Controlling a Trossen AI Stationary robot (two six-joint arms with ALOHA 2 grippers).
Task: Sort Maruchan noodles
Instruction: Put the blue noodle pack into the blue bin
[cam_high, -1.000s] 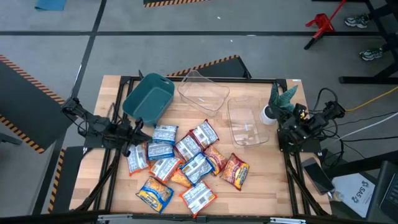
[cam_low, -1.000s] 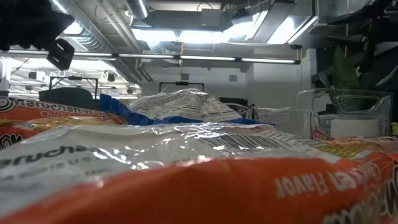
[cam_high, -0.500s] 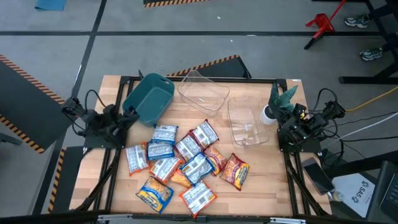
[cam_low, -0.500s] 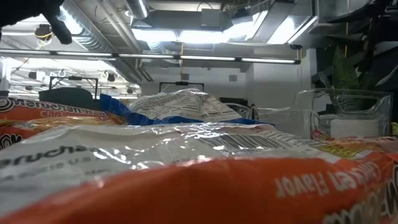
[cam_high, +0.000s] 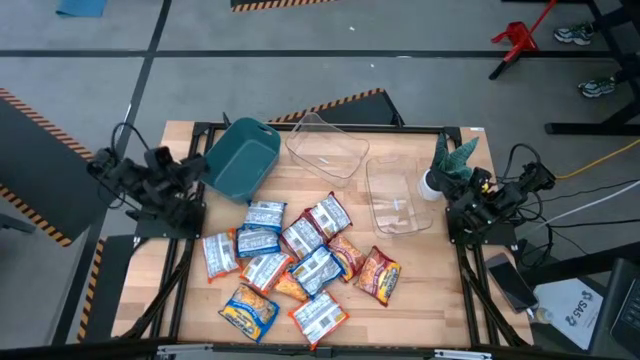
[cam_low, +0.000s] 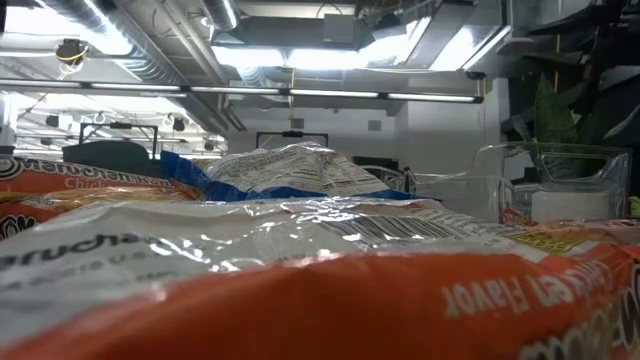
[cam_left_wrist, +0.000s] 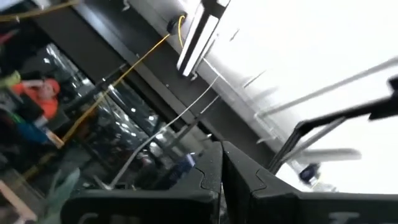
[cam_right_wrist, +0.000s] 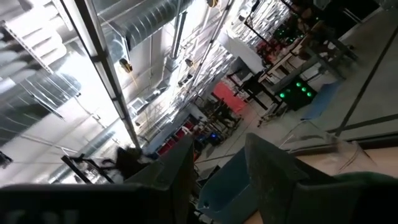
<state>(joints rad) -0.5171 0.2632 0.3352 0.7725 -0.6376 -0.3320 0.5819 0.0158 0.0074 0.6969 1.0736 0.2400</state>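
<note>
The Maruchan noodles (cam_high: 290, 262) lie in a loose overlapping pile on the wooden table's near middle: several silvery red-white packets, three orange ones, and a blue-yellow one (cam_high: 248, 312). In the low view an orange packet (cam_low: 400, 310) and a silvery packet (cam_low: 250, 240) fill the foreground. My left gripper (cam_high: 192, 168) is shut and empty, standing left of the pile by the teal bin; in its wrist view the left gripper (cam_left_wrist: 221, 149) points up at the ceiling. My right gripper (cam_high: 468, 208) rests at the table's right edge; its wrist view shows the right gripper (cam_right_wrist: 219, 146) open and empty.
A teal bin (cam_high: 240, 158) lies tilted at the far left of the table. Two clear containers (cam_high: 325, 145) (cam_high: 398, 195) stand far middle and right. A small plant in a white pot (cam_high: 445, 168) is beside the right arm. Bare wood shows around the pile.
My left gripper has drawn back from above the pile's left packets toward the table's left and far side, next to the teal bin. It has risen out of the low view. The packets lie as before.
</note>
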